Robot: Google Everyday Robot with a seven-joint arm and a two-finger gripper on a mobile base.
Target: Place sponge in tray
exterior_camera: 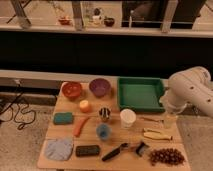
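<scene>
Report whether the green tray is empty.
Empty: tray floor is bare; sponge lies on the table, far left. Tool hangs near the tray's right corner.

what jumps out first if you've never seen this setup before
The bulky white robot arm at the right edge grabs the eye first, its tool hanging over the right side of the wooden table. Next is the bright green tray at the table's back right, beside the arm. The teal sponge lies far from both, near the left edge.
</scene>
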